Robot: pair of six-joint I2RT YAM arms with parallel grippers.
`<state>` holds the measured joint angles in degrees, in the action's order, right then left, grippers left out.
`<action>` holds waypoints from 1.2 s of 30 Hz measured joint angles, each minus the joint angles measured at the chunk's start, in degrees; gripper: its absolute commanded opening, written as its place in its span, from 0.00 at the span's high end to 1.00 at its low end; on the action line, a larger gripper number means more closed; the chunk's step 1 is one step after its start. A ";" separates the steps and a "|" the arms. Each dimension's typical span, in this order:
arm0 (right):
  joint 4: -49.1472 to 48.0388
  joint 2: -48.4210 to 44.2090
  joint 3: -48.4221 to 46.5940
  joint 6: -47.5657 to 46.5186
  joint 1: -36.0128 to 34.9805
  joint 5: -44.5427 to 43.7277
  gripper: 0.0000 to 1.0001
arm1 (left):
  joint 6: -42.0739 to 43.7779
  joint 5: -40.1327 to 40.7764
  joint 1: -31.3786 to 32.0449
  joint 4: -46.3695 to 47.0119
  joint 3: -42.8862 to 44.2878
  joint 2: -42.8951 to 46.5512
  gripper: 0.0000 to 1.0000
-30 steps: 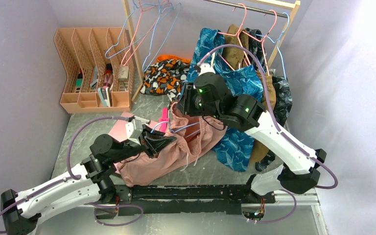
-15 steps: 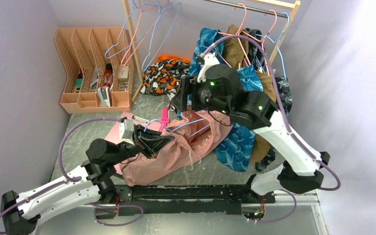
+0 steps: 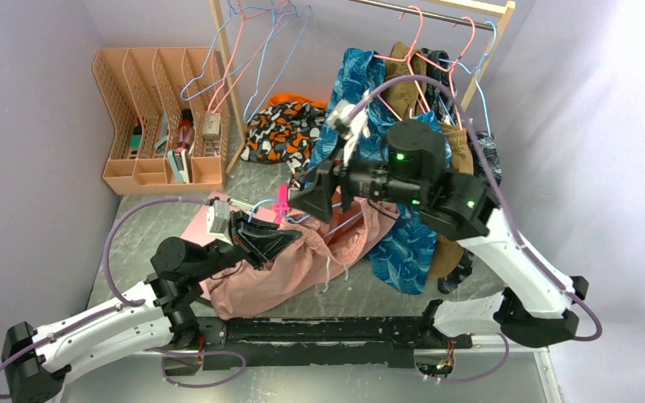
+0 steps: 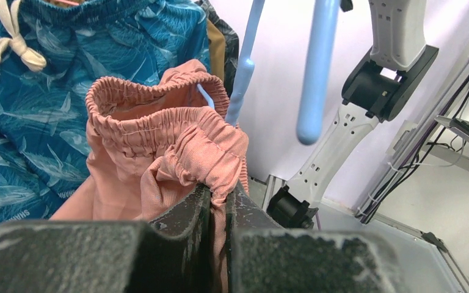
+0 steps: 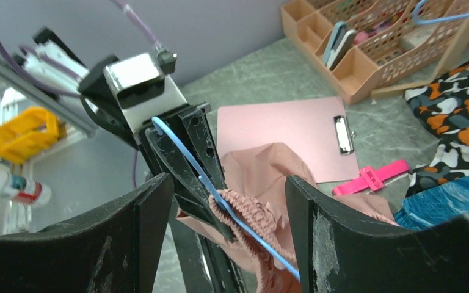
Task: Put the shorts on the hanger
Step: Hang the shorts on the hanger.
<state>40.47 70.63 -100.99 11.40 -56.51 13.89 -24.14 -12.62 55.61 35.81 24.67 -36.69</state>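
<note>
The grey worktop (image 3: 369,290) has clothes hanging from a rack along its far and right edges, the biggest being a blue patterned garment (image 3: 395,243) that spills toward the middle. The shorts (image 3: 277,273) lie left of centre near the near edge, their legs bunched on the surface and the gathered waistband lifted off it. A peach desk organizer (image 3: 147,109) stands in the far left corner, and a pink clipboard (image 5: 281,137) lies flat between it and the shorts, partly under the fabric. The hanger (image 5: 204,176) is partly inside the waist of the shorts. One thin wire crosses the top of the left gripper (image 4: 220,189) and the waistband, and a short stretch of blue shows inside the waist opening. The left gripper is clenched on a fold of the waistband, holding it up. The right gripper (image 5: 226,183) is spread wide just above, the wire passing between its fingers without touching either. A bright pink strap (image 5: 372,177) lies beside the clipboard's clip.
</note>
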 measured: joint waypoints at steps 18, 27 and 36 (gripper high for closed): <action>-11.89 1.79 10.95 -10.25 -2.01 8.50 1.00 | -1.14 0.31 -0.02 -3.15 0.46 0.15 0.86; -14.62 -2.64 14.29 -10.82 -2.01 6.36 1.00 | -1.16 0.37 0.00 -8.13 2.99 1.70 0.63; -15.04 -6.73 15.69 -11.50 -1.99 2.27 1.00 | 0.35 2.29 0.00 -18.12 5.40 8.46 0.65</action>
<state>25.43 63.90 -85.30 -0.10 -58.50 16.16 -23.79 -10.33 55.61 17.69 30.06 -28.23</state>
